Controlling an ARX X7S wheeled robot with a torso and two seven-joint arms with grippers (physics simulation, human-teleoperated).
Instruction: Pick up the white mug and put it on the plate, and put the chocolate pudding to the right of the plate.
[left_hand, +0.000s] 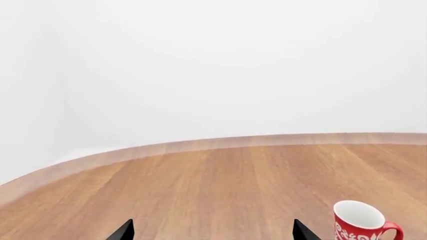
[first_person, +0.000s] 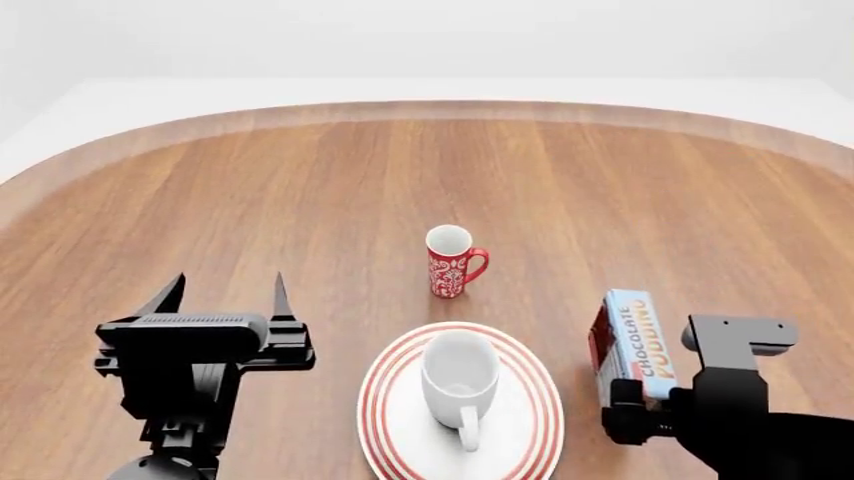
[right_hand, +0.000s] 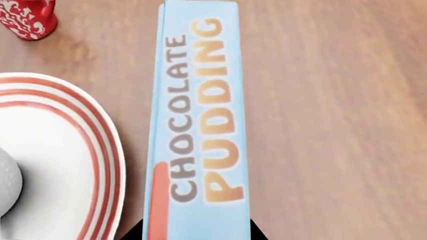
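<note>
Chocolate pudding (first_person: 633, 342) sits clamped in right end effector (first_person: 638, 395) beside plate (first_person: 387, 400)

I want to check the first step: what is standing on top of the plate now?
The white mug stands upright on the plate, its handle toward the robot. Its inside looks empty. The plate surface under the mug is covered.

White mug (first_person: 459, 378) upright on plate (first_person: 534, 420)
</note>
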